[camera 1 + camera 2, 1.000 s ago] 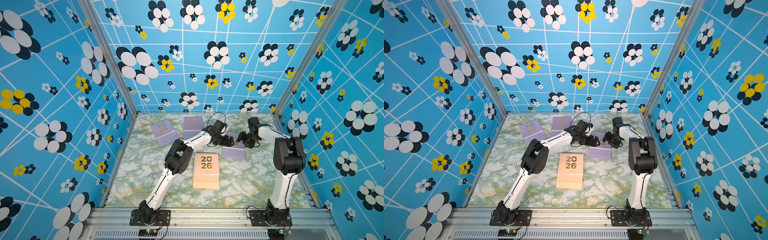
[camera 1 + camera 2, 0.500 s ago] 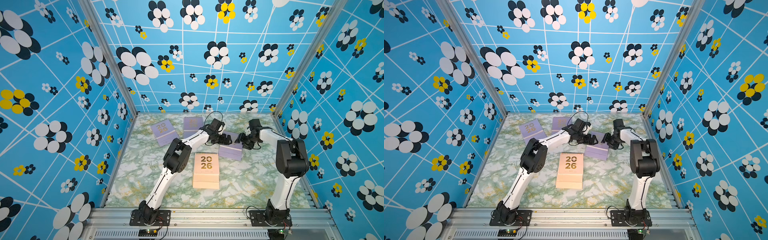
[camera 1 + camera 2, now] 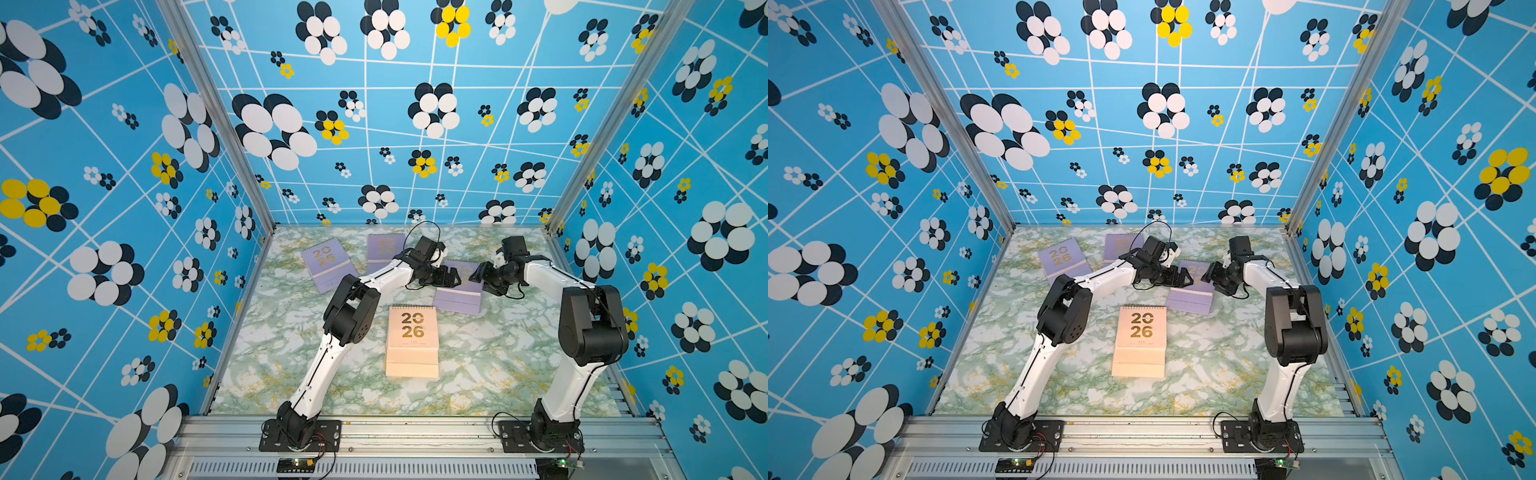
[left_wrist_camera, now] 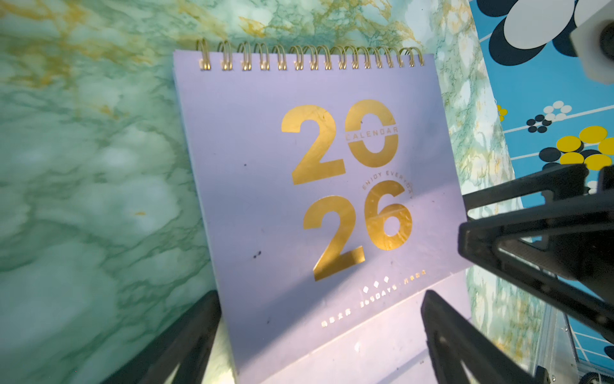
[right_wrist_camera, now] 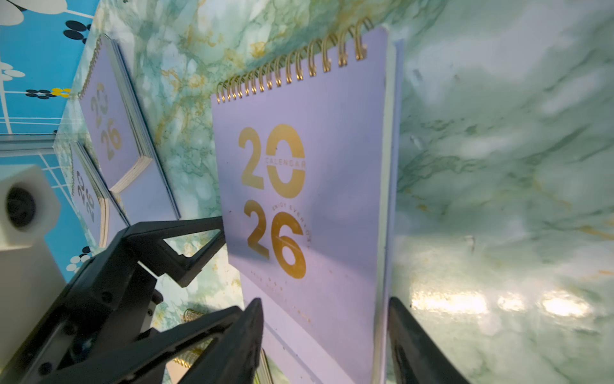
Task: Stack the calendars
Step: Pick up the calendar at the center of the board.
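- Left wrist view: left claw (image 4: pixel 320 299) is spread wide, with one finger on each side of the end away from the rings of a flat lilac spiral-bound calendar (image 4: pixel 299 199) with a gold "2026" cover. It lies on the green marble-print tabletop (image 4: pixel 83 199). No contact shows.
- Right wrist view: right claw (image 5: pixel 324 302) has its jaws apart, with the same calendar's side edge between them. I can't tell whether the pads touch it.
- In both top views that calendar lies just right of frame centre, slightly skewed, with the claws meeting over it from opposite sides.
- Likely reason: a thin flat cover on a slick top gives one claw nothing to bite. My read is that one side braces it while the other works an edge.
- The peach-beige calendar stack (image 3: pixel 412 340) sits lower centre of the frame, between the two arms. Stepped layers show under the top cover, but the count is unclear.
- Two more lilac calendars (image 3: pixel 328 266) (image 3: pixel 384 247) lie flat at the back left of the table, just beside each other and unstacked.
- Judged state: three lilac ones are left, so roughly halfway.
- Risk: the calendar could skate sideways or the cover could flip open on the lift.
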Robot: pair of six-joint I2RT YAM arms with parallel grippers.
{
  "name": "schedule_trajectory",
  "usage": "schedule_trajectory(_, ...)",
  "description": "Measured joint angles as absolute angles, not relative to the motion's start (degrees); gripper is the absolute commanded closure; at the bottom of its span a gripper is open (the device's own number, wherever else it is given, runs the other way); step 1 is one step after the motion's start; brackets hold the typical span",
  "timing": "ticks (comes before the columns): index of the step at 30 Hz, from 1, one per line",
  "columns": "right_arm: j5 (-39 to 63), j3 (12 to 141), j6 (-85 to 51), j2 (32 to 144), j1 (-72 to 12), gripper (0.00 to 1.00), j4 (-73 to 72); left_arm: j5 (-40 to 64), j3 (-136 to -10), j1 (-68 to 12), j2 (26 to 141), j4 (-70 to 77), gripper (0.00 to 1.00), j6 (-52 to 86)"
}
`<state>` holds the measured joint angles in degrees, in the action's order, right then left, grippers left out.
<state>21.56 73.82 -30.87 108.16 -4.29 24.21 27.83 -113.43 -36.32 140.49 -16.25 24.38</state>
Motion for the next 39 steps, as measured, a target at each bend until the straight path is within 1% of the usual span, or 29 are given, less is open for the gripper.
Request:
schedule_trajectory(19,22.85,71.59,-32.75,103.66,-4.29,0.5,21.54,29.45,-112.44,-35.9,140.22,-14.61,0.05,24.49)
schedule_trajectory(26,22.83,71.09,-33.58,103.42,-4.29,0.57,20.53,30.24,-112.14,-35.55,140.22,-13.67,0.05,25.23)
schedule_trajectory(33,22.83,70.74,-33.91,103.42,-4.27,0.58,20.32,30.68,-111.74,-35.35,140.22,-12.62,0.05,26.0)
schedule_trajectory(39,22.83,70.74,-34.74,103.31,-4.16,0.67,20.25,31.31,-111.02,-35.09,140.2,-10.83,0.05,26.74)
